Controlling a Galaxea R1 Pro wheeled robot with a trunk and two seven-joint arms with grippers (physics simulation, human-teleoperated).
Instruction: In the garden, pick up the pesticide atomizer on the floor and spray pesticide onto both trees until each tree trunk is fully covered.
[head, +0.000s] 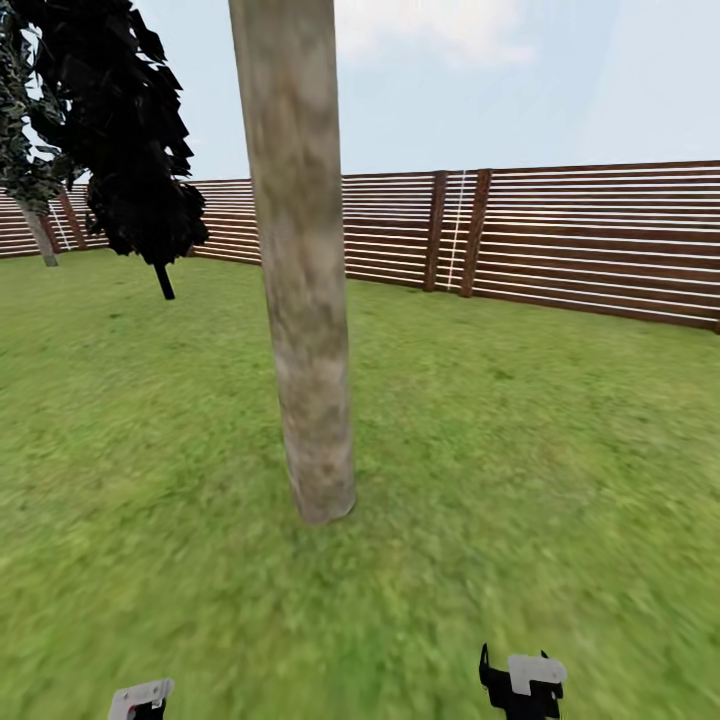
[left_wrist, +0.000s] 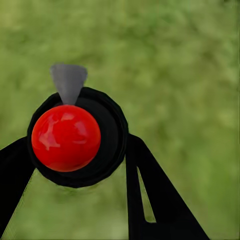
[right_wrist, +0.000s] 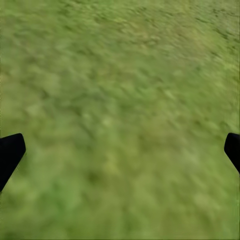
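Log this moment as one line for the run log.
left gripper: shut on atomizer | right gripper: open over grass | tree trunk: ahead, near

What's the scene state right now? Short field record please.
setting: grass lawn, slatted wooden fence behind
nearest tree trunk: upright, dead ahead
second tree trunk: far left by fence
black-leaved tree: left, beyond trunk
left claw: shut on pesticide atomizer, red top facing camera
right claw: open, over grass
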